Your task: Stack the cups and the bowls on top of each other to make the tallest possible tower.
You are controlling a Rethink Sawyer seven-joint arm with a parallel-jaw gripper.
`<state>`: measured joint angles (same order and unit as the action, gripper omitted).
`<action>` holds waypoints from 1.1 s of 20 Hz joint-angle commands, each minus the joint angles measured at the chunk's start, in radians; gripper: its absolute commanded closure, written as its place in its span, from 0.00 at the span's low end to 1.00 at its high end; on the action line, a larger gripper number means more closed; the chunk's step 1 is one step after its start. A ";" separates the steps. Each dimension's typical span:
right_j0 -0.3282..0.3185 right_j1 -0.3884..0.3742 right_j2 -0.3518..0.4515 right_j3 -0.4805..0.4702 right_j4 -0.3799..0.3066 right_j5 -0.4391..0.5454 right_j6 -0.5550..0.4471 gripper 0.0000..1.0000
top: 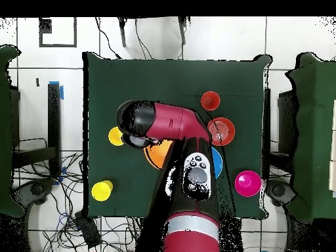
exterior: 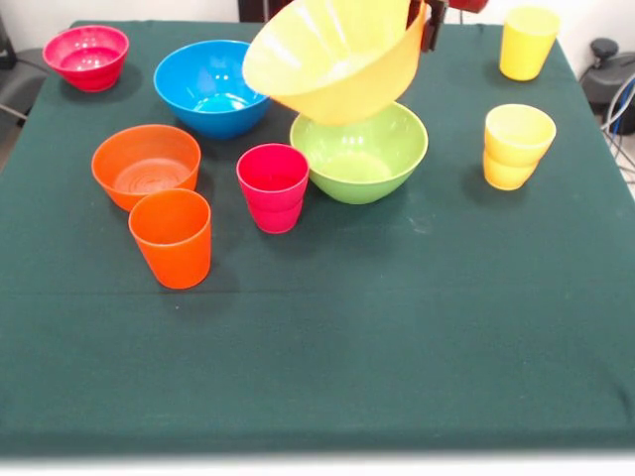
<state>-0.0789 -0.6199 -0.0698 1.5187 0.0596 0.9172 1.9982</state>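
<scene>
My gripper (exterior: pixel 430 27) is shut on the rim of the very large yellow bowl (exterior: pixel 337 59) and holds it tilted in the air. The bowl hangs just above the green bowl (exterior: pixel 359 157), which stands on the table. In the overhead view the arm hides the gripper and the green bowl, and only a sliver of the held bowl (top: pixel 157 155) shows. On the table stand a blue bowl (exterior: pixel 210 89), a magenta-pink bowl (exterior: pixel 86 58), an orange bowl (exterior: pixel 146 164), an orange cup (exterior: pixel 172 238), a nested red and pink cup pair (exterior: pixel 273 186), a nested yellow pair (exterior: pixel 516 147) and a single yellow cup (exterior: pixel 527 42).
The table has a dark green cloth (exterior: pixel 327 347). The cups and bowls crowd its far half in the front view. Cables and stands lie beyond the table's edges. The arm (top: pixel 177 125) reaches across the table's middle in the overhead view.
</scene>
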 commanded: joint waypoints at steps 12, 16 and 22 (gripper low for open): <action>-0.005 0.054 0.119 -0.037 -0.088 0.004 -0.062 1.00; -0.006 0.055 0.120 -0.037 -0.089 0.004 -0.064 1.00; -0.009 0.057 0.124 -0.030 -0.091 -0.010 -0.067 1.00</action>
<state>-0.0798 -0.6103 -0.0525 1.5065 0.0338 0.9174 1.9982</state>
